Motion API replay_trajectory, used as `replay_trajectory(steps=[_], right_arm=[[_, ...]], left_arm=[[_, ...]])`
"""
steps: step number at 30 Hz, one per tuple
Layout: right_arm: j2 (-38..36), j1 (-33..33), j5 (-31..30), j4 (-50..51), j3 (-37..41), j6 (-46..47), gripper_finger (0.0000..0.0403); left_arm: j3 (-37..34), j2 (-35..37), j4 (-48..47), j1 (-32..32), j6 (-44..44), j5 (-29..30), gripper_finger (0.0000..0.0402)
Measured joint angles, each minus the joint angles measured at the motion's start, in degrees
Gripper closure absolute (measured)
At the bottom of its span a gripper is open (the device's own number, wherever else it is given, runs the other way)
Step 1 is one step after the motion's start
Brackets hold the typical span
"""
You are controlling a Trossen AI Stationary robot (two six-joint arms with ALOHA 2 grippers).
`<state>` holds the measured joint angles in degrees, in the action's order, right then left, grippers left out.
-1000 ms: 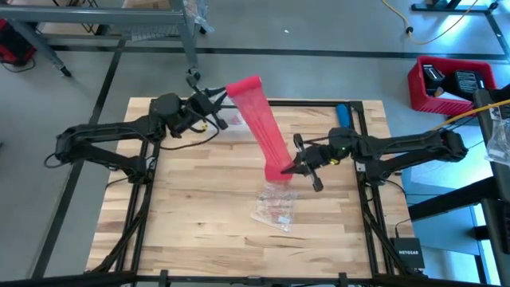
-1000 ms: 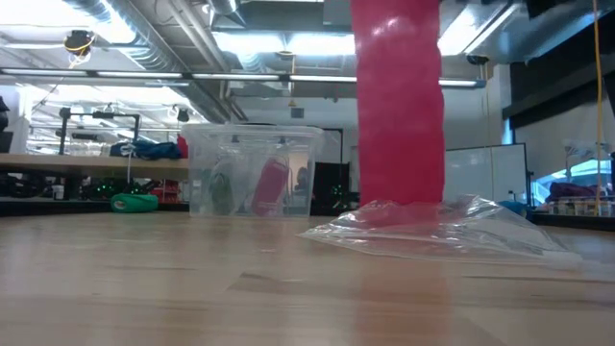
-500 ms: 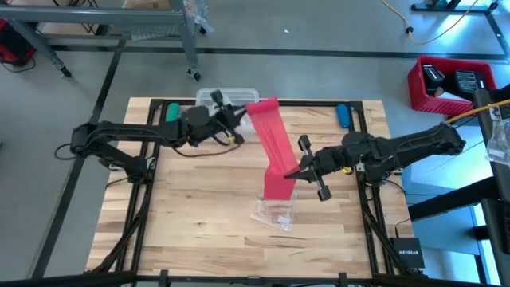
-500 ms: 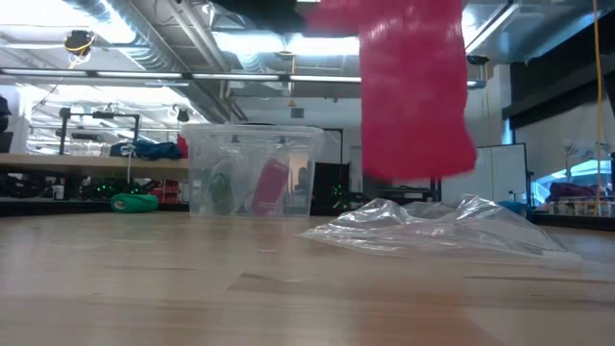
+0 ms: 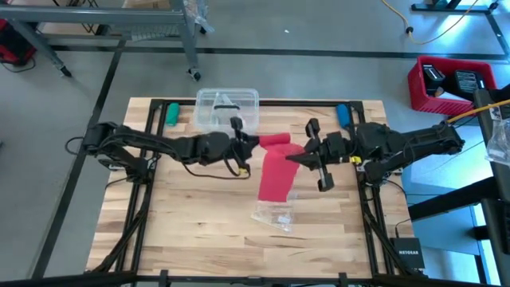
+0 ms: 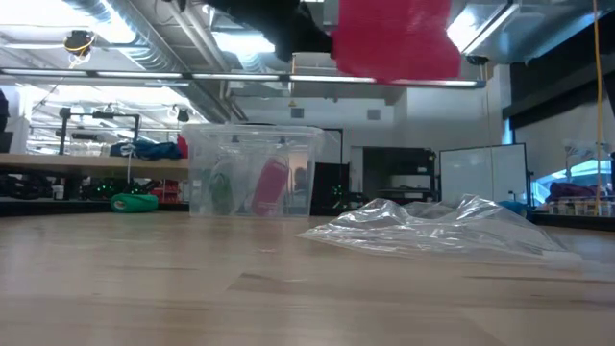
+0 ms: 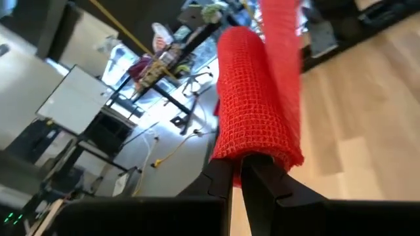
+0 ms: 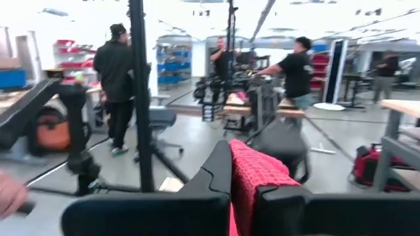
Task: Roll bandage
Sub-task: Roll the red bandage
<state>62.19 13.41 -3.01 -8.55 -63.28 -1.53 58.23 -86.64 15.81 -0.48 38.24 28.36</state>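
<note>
The bandage (image 5: 276, 171) is a red-pink mesh strip held up between my two grippers over the middle of the table. It hangs as a short, broad fold below them. In the low view its lower edge (image 6: 394, 58) is well above the tabletop. My left gripper (image 5: 249, 143) is shut on its far end. My right gripper (image 5: 301, 157) is shut on it from the right, a short way off. My left gripper pinches the bandage's end (image 7: 244, 152) between its two fingers, coming level from the table's left. The cloth curls over the fingertips (image 7: 220, 174) and runs on away from them, lifted clear. I cannot tell whether it holds one layer or several. My right gripper pinches the bandage (image 8: 248, 176) between its two fingers, coming about level from the table's right at the strip's right edge (image 5: 292, 157). The cloth hangs slack below the fingers, clear of the table. I cannot tell whether it holds one layer or several.
A crumpled clear plastic wrapper (image 5: 275, 211) lies under the hanging bandage. A clear plastic box (image 5: 227, 108) stands at the far edge, with a green roll (image 5: 171, 113) to its left and a blue roll (image 5: 343, 114) at the far right. People stand in the room beyond the table (image 8: 118, 85).
My left gripper has swung toward the table's right and near edge, bringing the bandage's end close to my right gripper. My right gripper has risen well up, almost straight. The bandage, once stretched long with its lower end on the wrapper, now hangs short and clear.
</note>
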Motion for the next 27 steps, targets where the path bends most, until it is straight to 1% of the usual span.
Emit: replay_trajectory(steps=[3,7,11,19,23,27], right_arm=[[0.0,-1.25,-0.89,-0.15,-0.56,1.29,0.0399],[0.0,-4.77,-0.81,1.51,-0.57,4.73,0.0398],[0.02,-9.39,0.08,4.18,-0.57,7.66,0.0398],[0.07,-18.2,1.54,6.26,-0.57,11.72,0.0398],[1.65,-21.2,1.52,7.83,-0.57,13.7,0.0397],[4.18,-22.82,1.49,10.12,-0.57,16.2,0.0397]], left_arm=[[0.0,-1.63,0.16,-1.63,0.71,0.0,0.0389],[0.0,-3.41,-0.15,-4.14,3.04,0.04,0.0389],[-0.02,-4.59,-0.72,-6.43,4.32,0.13,0.0389],[-0.02,-5.25,-0.39,-9.42,5.48,0.2,0.0389],[-0.04,-5.25,-0.3,-10.62,7.44,0.2,0.0389],[-0.06,-5.31,-0.37,-11.24,7.66,0.13,0.0389]])
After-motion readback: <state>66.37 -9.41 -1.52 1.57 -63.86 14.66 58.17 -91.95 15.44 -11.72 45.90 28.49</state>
